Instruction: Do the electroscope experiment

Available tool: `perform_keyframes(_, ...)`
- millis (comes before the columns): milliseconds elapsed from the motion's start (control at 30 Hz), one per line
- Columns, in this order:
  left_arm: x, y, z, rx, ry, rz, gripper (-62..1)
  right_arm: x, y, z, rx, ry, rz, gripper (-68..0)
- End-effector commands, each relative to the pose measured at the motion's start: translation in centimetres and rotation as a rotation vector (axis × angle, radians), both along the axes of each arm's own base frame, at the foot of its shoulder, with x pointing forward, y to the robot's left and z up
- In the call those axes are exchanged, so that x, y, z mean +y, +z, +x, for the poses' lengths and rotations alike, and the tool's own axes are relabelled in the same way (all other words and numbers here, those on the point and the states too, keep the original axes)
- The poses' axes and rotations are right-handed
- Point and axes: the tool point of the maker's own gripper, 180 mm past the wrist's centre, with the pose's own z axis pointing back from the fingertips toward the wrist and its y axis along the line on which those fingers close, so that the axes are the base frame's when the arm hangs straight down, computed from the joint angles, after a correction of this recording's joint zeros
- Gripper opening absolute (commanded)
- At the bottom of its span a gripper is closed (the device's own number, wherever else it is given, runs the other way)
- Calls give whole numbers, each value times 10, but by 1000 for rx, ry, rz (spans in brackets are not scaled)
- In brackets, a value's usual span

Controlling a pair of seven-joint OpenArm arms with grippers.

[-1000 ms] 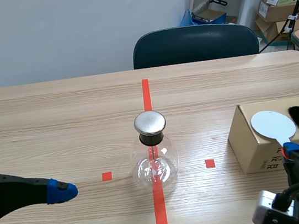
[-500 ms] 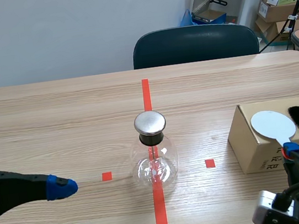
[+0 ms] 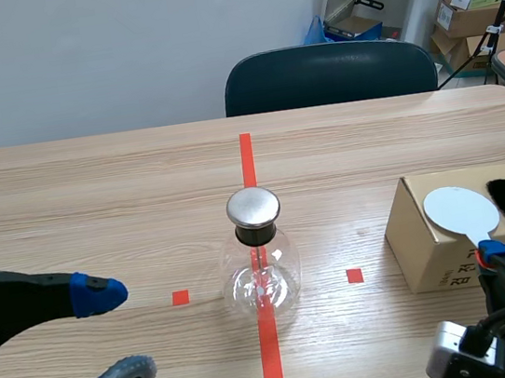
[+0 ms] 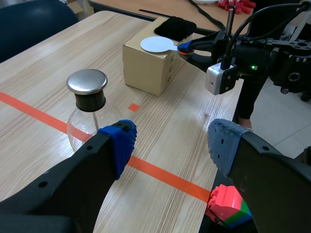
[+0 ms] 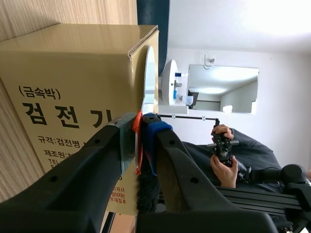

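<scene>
Left jaws rose, apart; right jaws clamp paddle [image 3: 461,210] on box [image 3: 420,241] labelled 금속박.

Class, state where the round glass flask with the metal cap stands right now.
In the scene view the round glass flask with the metal cap stands mid-table on the long orange-red tape line, left of the brown cardboard box.
</scene>
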Motion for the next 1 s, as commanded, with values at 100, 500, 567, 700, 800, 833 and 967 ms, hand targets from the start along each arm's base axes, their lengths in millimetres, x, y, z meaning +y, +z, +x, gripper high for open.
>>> perform_keyframes(100, -4, 7, -1, -6, -3, -30, -264, -2, 8, 6, -31, 4, -6, -667)
perform_keyframes(500, -4, 7, -1, -4, -3, -29, -264, -2, 10, 6, -39, 3, -5, -667)
perform_keyframes(567, -4, 5, -1, -1, -3, -22, -264, -2, 10, 6, -43, 2, -4, -667)
perform_keyframes(700, -1, -2, 1, 7, 14, 18, -264, -3, 11, 6, -46, -2, -4, -667)
perform_keyframes(800, 3, -4, 10, -11, 74, 30, -264, -5, 11, 6, -46, -17, -6, -667)
perform_keyframes(833, 5, -5, 13, -16, 98, 30, -264, -5, 11, 6, -46, -14, -7, -667)
perform_keyframes(967, 17, -11, 29, -40, 201, 38, -264, -2, 12, 7, -50, 0, -8, -667)
